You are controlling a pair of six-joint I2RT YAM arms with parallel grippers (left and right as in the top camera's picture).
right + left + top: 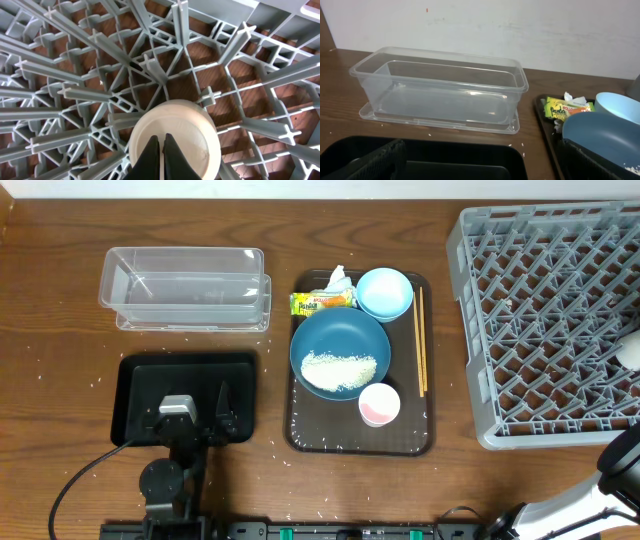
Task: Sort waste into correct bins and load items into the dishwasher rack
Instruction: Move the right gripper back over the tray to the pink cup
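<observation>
Rice lay in the dark-blue dish. Left pincer hung released over the black tray; right pincer, clenched, hung over a round white object in the rack.

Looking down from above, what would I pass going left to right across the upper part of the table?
A clear tub → snack wrapper → light-blue bowl → chopsticks → grey dishwasher rack.
</observation>
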